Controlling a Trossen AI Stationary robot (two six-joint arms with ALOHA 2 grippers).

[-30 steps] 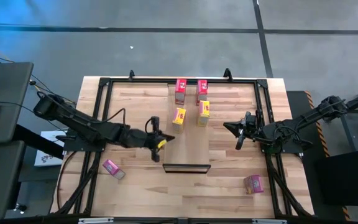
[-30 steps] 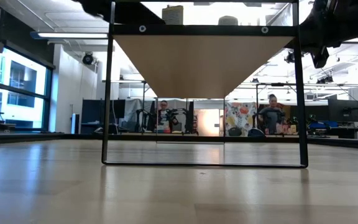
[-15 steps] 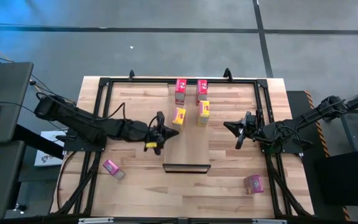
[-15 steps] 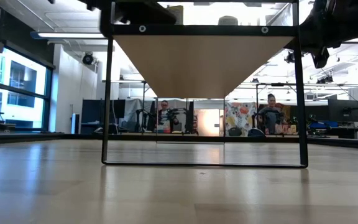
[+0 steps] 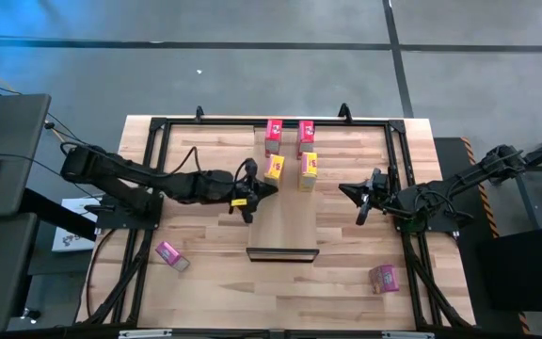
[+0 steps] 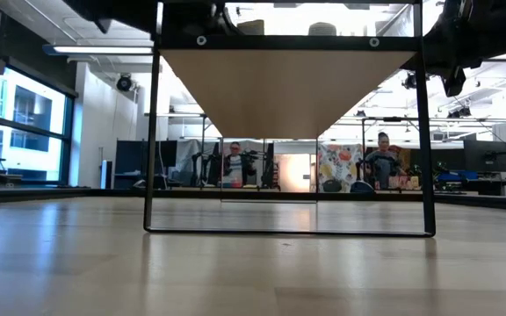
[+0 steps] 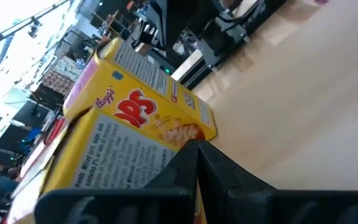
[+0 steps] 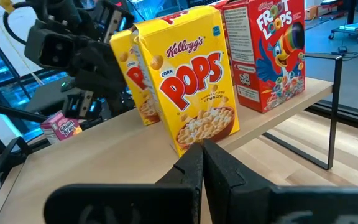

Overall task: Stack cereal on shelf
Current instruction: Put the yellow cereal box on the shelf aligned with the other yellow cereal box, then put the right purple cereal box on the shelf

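On the long light-wood shelf (image 5: 286, 218) stand two red cereal boxes (image 5: 273, 136) (image 5: 306, 136) at the far end. Two yellow ones (image 5: 274, 169) (image 5: 308, 169) stand just nearer. My left gripper (image 5: 258, 189) is shut, its tips at the left yellow box (image 7: 129, 134), coming from the table's left. My right gripper (image 5: 358, 200) is shut and holds nothing. It hangs to the right of the shelf and faces the right yellow box (image 8: 194, 87). Two pink boxes (image 5: 169, 254) (image 5: 382, 278) lie on the tabletop. My left gripper meets the left yellow box with its shut fingertips (image 7: 194, 152). They are on the box's text-printed side panel (image 7: 126, 155), close to its corner with the front face. The fingers come nearly level, slanting from the table's left and near side. The box stands upright on the shelf.
A black metal frame (image 5: 158, 127) runs around the tabletop edges. The shelf stands on thin black legs (image 6: 152, 132), with a dark bar (image 5: 282, 252) at its near end. In the low view, people and desks show in the room behind.
My left gripper has travelled toward the table's far edge and right, up to the left yellow box, rolling as it went and staying shut. The yellow box has shifted a little toward the far edge.
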